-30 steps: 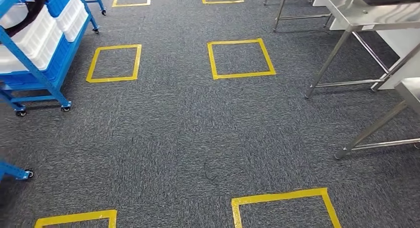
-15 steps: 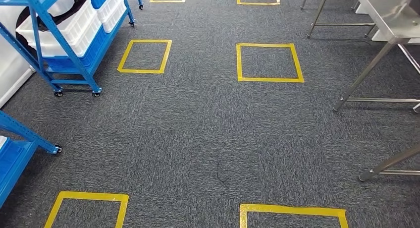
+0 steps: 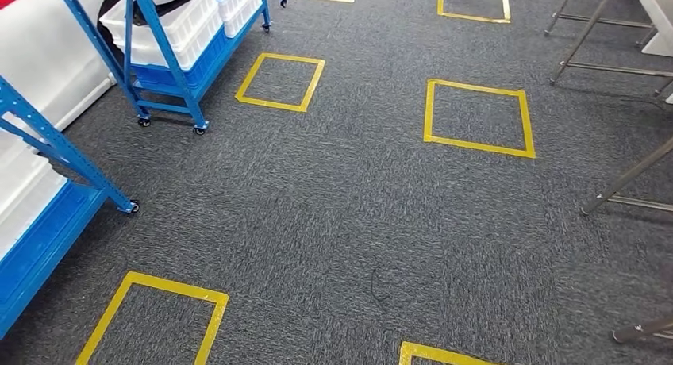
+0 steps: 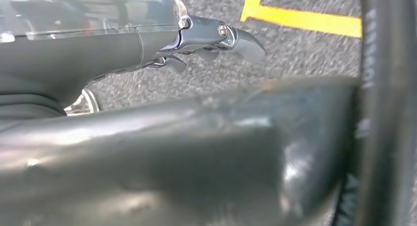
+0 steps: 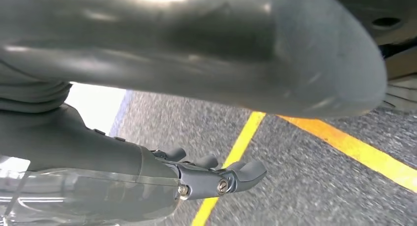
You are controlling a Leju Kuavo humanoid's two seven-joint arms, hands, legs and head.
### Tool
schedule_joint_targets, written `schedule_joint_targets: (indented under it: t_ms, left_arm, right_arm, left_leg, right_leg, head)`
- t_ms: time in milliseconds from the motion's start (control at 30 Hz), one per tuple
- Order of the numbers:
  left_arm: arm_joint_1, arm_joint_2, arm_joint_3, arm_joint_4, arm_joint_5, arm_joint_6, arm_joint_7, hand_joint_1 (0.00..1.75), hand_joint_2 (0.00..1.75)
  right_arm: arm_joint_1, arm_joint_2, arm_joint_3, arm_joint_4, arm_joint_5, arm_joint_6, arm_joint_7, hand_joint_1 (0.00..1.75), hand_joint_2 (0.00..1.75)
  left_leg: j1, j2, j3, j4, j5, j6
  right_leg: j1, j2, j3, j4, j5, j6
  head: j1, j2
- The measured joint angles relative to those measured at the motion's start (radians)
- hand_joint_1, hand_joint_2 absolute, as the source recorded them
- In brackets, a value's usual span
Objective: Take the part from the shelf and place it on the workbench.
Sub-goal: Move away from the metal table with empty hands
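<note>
A blue wheeled shelf [image 3: 169,78] stands at the far left of the head view, carrying white bins [image 3: 176,28]. A black looped part [image 3: 159,0] lies over the top of one bin, partly cut off by the picture's edge. The workbench shows as steel legs [image 3: 628,177] at the right edge. My left hand [image 4: 216,37] hangs over the grey carpet with its fingers loosely apart and nothing in them. My right hand [image 5: 214,179] hangs the same way above a yellow tape line, holding nothing.
A second blue shelf [image 3: 49,216] with a white bin stands close at the near left. Yellow tape squares [image 3: 478,119] mark the grey carpet. More steel table legs [image 3: 583,33] stand at the far right.
The camera has turned left: the blue shelves have slid further into view from the left, and the workbench legs have slipped toward the right edge. Both hands still hang with nothing in them.
</note>
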Motion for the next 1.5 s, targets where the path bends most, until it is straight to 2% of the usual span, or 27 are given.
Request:
schedule_joint_targets:
  t_ms: [67,100,167,200,267,333,400,433,467,567,600,667,700,767,833,900,933,967,1033,1067,1133,1200,1267,1333,1400,1433,1500]
  left_arm:
    - [-0.001,0.0,0.0,0.0,-0.003,0.0,0.0,0.0,0.0]
    - [-0.001,0.0,0.0,0.0,-0.004,0.0,-0.001,0.0,0.0]
    - [0.0,0.001,0.0,0.0,-0.007,0.0,-0.001,0.0,0.0]
    - [0.002,0.001,0.001,0.0,-0.007,0.0,-0.001,0.0,0.0]
    - [0.002,0.001,0.001,0.0,-0.008,0.0,-0.001,0.0,0.0]
    - [-0.001,0.001,0.001,0.0,-0.008,0.0,-0.001,0.0,0.0]
    - [-0.001,0.002,0.001,0.0,-0.008,0.0,-0.001,0.0,0.0]
    - [0.0,0.002,0.001,0.0,-0.008,0.0,-0.001,0.0,0.0]
    - [0.002,0.002,0.002,0.0,-0.008,0.0,0.0,0.0,0.0]
    - [0.001,0.002,0.003,0.0,-0.01,0.0,0.0,0.0,0.0]
    - [-0.001,0.002,0.003,0.0,-0.011,0.0,0.0,0.0,0.0]
    - [-0.001,0.003,0.005,0.0,-0.012,0.0,-0.001,0.0,0.0]
    - [0.002,0.003,0.006,0.0,-0.012,0.0,-0.001,0.0,0.0]
    - [0.003,0.003,0.008,0.0,-0.012,0.0,0.0,0.0,0.0]
    - [0.001,0.003,0.008,0.0,-0.012,-0.001,0.002,0.0,0.0]
    - [-0.001,0.003,0.009,0.0,-0.011,-0.001,0.002,0.0,0.0]
    - [-0.001,0.003,0.01,0.0,-0.011,-0.002,0.003,0.0,0.0]
    - [-0.001,0.003,0.011,0.0,-0.011,-0.002,0.003,0.0,0.0]
    - [0.0,0.003,0.013,0.0,-0.011,-0.003,0.004,0.0,0.0]
    - [0.0,0.003,0.013,0.0,-0.011,-0.003,0.004,0.0,0.0]
    - [-0.001,0.003,0.014,0.0,-0.012,-0.003,0.005,0.0,0.0]
    - [0.0,0.003,0.015,0.0,-0.013,-0.003,0.005,0.0,0.0]
    - [0.001,0.004,0.015,0.0,-0.015,-0.004,0.005,0.0,0.0]
    - [0.0,0.004,0.015,0.0,-0.016,-0.004,0.005,0.0,0.0]
    - [-0.002,0.004,0.016,0.0,-0.016,-0.005,0.005,0.0,0.0]
    - [-0.001,0.004,0.016,0.0,-0.016,-0.005,0.005,0.0,0.0]
    - [0.003,0.004,0.016,0.0,-0.016,-0.005,0.005,0.0,0.0]
  right_arm:
    - [0.001,0.0,0.0,0.001,0.001,0.003,0.001,0.0,0.0]
    - [0.001,0.001,0.0,0.001,0.002,0.004,0.001,0.0,0.0]
    - [-0.002,0.001,0.0,0.001,0.003,0.005,0.001,0.0,0.0]
    - [-0.003,0.001,0.0,0.001,0.003,0.006,0.002,0.0,0.0]
    - [-0.002,0.001,0.0,0.001,0.003,0.008,0.002,0.0,0.0]
    - [0.001,0.001,0.0,0.001,0.003,0.01,0.002,0.0,0.0]
    - [0.002,0.001,0.0,0.001,0.003,0.01,0.002,0.0,0.0]
    - [0.002,0.001,0.0,0.001,0.004,0.01,0.002,0.0,0.0]
    - [0.001,0.001,0.0,0.001,0.004,0.01,0.002,0.0,0.0]
    - [0.001,0.003,0.0,0.001,0.006,0.01,0.002,0.0,0.0]
    - [0.0,0.004,0.0,0.001,0.006,0.01,0.002,0.0,0.0]
    - [-0.004,0.005,0.0,0.001,0.006,0.011,0.002,0.0,0.0]
    - [-0.007,0.005,0.0,0.001,0.006,0.01,0.002,0.0,0.0]
    - [-0.008,0.006,0.0,0.001,0.006,0.01,0.002,0.0,0.0]
    - [-0.005,0.006,-0.001,0.001,0.006,0.01,0.003,0.0,0.0]
    - [-0.004,0.006,-0.001,0.001,0.006,0.01,0.004,0.0,0.0]
    - [-0.003,0.006,-0.001,0.001,0.006,0.01,0.004,0.0,0.0]
    - [-0.003,0.006,-0.001,0.001,0.006,0.01,0.005,0.0,0.0]
    - [-0.002,0.006,-0.001,0.001,0.006,0.01,0.005,0.0,0.0]
    - [-0.001,0.006,-0.001,0.001,0.006,0.011,0.005,0.0,0.0]
    - [-0.002,0.006,-0.001,0.001,0.008,0.011,0.006,0.0,0.0]
    - [-0.005,0.006,-0.001,0.001,0.009,0.01,0.007,0.0,0.0]
    - [-0.004,0.006,-0.001,0.001,0.011,0.01,0.007,0.0,0.0]
    - [-0.001,0.006,-0.001,0.001,0.012,0.011,0.007,0.0,0.0]
    - [0.001,0.006,-0.001,0.001,0.013,0.011,0.007,0.0,0.0]
    - [0.001,0.006,-0.001,0.001,0.013,0.011,0.007,0.0,0.0]
    - [0.001,0.006,-0.001,0.001,0.013,0.011,0.008,0.0,0.0]
  left_leg:
    - [0.0,-0.022,-0.009,0.016,-0.008,-0.014]
    - [0.001,-0.03,-0.016,0.02,-0.009,-0.021]
    - [0.004,-0.048,-0.022,0.019,-0.008,-0.035]
    - [0.006,-0.043,-0.024,0.022,-0.01,-0.04]
    - [0.006,-0.001,-0.048,0.075,-0.043,-0.047]
    - [0.006,0.049,-0.109,0.201,-0.107,-0.051]
    - [0.006,0.063,-0.158,0.298,-0.138,-0.053]
    - [0.006,0.066,-0.156,0.295,-0.125,-0.052]
    - [0.005,0.073,-0.133,0.251,-0.096,-0.049]
    - [-0.005,0.127,-0.035,0.062,-0.018,-0.031]
    - [-0.01,0.138,-0.023,0.036,-0.013,-0.025]
    - [-0.015,0.123,-0.022,0.024,-0.013,-0.015]
    - [-0.013,0.114,-0.017,0.017,-0.009,-0.01]
    - [-0.007,0.094,-0.007,0.001,0.001,0.001]
    - [-0.004,0.076,-0.006,-0.004,0.006,0.008]
    - [-0.004,0.051,-0.007,-0.003,0.007,0.01]
    - [-0.004,0.038,-0.006,-0.002,0.006,0.009]
    - [-0.003,0.023,-0.004,0.0,0.005,0.007]
    - [-0.001,-0.003,-0.004,0.007,0.0,0.0]
    - [-0.002,-0.015,-0.006,0.013,-0.003,-0.006]
    - [-0.001,-0.032,-0.016,0.019,-0.006,-0.019]
    - [0.002,-0.043,-0.02,0.019,-0.005,-0.031]
    - [0.003,-0.015,-0.034,0.05,-0.026,-0.04]
    - [0.002,0.036,-0.086,0.157,-0.083,-0.045]
    - [0.004,0.06,-0.148,0.28,-0.132,-0.049]
    - [0.004,0.064,-0.162,0.306,-0.133,-0.049]
    - [0.004,0.074,-0.127,0.236,-0.081,-0.045]
  right_leg:
    - [-0.004,0.039,0.036,-0.092,0.038,0.0]
    - [-0.003,0.05,0.041,-0.107,0.038,-0.004]
    - [0.002,0.034,0.043,-0.11,0.037,-0.018]
    - [0.003,0.023,0.045,-0.114,0.039,-0.026]
    - [0.003,-0.003,0.05,-0.122,0.043,-0.041]
    - [0.01,-0.031,0.051,-0.124,0.041,-0.051]
    - [0.017,-0.06,0.052,-0.123,0.038,-0.054]
    - [0.019,-0.073,0.054,-0.123,0.036,-0.055]
    - [0.021,-0.085,0.057,-0.123,0.033,-0.055]
    - [0.027,-0.116,0.068,-0.123,0.024,-0.047]
    - [0.028,-0.124,0.071,-0.123,0.022,-0.043]
    - [0.027,-0.142,0.078,-0.126,0.019,-0.033]
    - [0.024,-0.14,0.082,-0.126,0.017,-0.027]
    - [0.022,-0.097,0.07,-0.087,-0.013,-0.018]
    - [0.019,-0.044,0.016,0.023,-0.075,-0.015]
    - [0.016,-0.03,-0.041,0.128,-0.109,-0.012]
    - [0.015,-0.028,-0.051,0.136,-0.097,-0.011]
    - [0.013,-0.025,-0.042,0.107,-0.065,-0.01]
    - [0.006,0.007,0.009,-0.018,0.011,-0.009]
    - [0.005,0.025,0.029,-0.07,0.034,-0.011]
    - [0.007,0.046,0.043,-0.11,0.043,-0.017]
    - [0.01,0.025,0.044,-0.115,0.046,-0.03]
    - [0.009,0.003,0.049,-0.123,0.049,-0.044]
    - [0.011,-0.024,0.052,-0.126,0.048,-0.054]
    - [0.017,-0.053,0.053,-0.126,0.044,-0.058]
    - [0.019,-0.066,0.054,-0.126,0.043,-0.059]
    - [0.021,-0.09,0.059,-0.126,0.038,-0.058]
  head:
    - [0.0,0.0]
    - [0.0,0.0]
    - [0.0,0.0]
    - [0.0,0.0]
    - [0.0,0.0]
    - [0.0,0.0]
    - [0.0,0.0]
    - [0.0,0.0]
    - [0.0,0.0]
    - [0.0,0.0]
    - [0.0,0.0]
    - [0.0,0.0]
    - [0.0,0.0]
    - [0.0,0.0]
    - [0.0,0.0]
    - [0.0,0.0]
    - [0.0,0.0]
    - [0.0,0.0]
    - [0.0,0.0]
    - [0.0,0.0]
    - [0.0,0.0]
    - [0.0,0.0]
    - [0.0,0.0]
    - [0.0,0.0]
    - [0.0,0.0]
    - [0.0,0.0]
    - [0.0,0.0]
